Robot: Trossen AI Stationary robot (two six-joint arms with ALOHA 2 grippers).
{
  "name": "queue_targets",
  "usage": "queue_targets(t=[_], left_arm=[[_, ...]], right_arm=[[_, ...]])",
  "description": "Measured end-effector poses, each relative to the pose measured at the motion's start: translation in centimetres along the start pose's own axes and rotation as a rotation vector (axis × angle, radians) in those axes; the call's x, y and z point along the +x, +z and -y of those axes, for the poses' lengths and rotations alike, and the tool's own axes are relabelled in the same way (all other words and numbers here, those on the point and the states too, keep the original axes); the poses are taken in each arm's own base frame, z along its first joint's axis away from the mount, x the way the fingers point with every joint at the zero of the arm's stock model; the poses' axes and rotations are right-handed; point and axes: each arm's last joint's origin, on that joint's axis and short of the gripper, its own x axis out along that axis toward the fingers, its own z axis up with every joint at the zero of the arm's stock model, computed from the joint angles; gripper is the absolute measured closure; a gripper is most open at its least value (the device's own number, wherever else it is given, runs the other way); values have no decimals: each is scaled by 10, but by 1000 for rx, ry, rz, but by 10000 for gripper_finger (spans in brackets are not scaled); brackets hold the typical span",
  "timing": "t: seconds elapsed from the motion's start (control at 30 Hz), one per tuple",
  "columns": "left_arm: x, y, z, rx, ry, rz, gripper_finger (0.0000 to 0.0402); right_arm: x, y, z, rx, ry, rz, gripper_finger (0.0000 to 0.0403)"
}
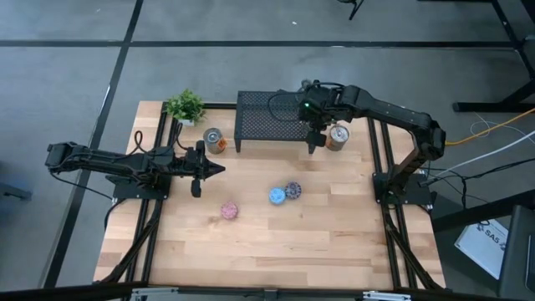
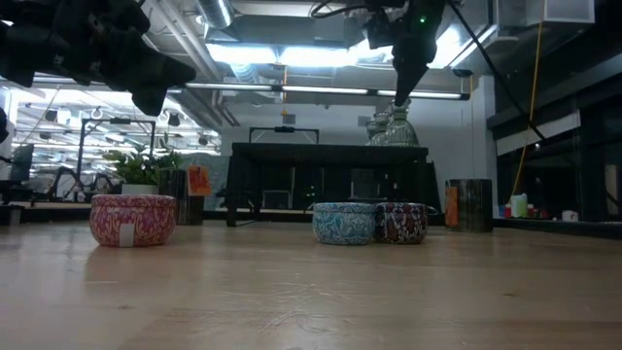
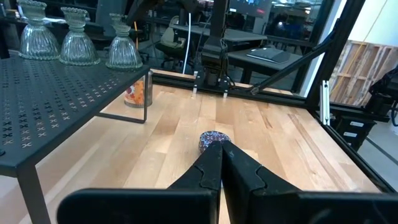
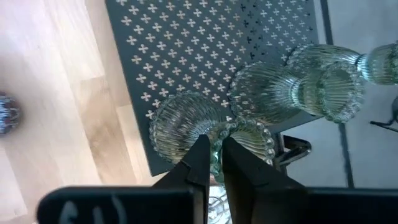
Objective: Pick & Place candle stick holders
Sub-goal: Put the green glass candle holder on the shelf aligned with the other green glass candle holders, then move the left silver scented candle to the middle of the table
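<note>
Right wrist view — glass candle stick holders (image 4: 273,93) stand upright — axes vertical — on mesh stand (image 4: 186,43).

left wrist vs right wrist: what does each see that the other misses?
Left wrist only: the shut left hand well above the table. Right wrist only: right hand at the nearest glass holder's rim. Both: black mesh stand, three glass holders, purple holder, silver-and-orange holder.
</note>
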Motion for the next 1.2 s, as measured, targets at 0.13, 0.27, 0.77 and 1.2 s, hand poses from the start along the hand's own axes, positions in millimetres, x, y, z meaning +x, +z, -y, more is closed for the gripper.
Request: queue_targets(t=[0.13,0.27,0.77,1.2], left_arm=[[0,0,0,0,0,0,400],[0,0,0,0,0,0,400],[0,0,0,0,0,0,400],[0,0,0,0,0,0,400]], right_arm=[[0,1,-1,7,50,19,353],[0,1,-2,29,54,19,337],[-18,6,1,61,102,61,271],[-65,-11,-12,41,146,61,270]])
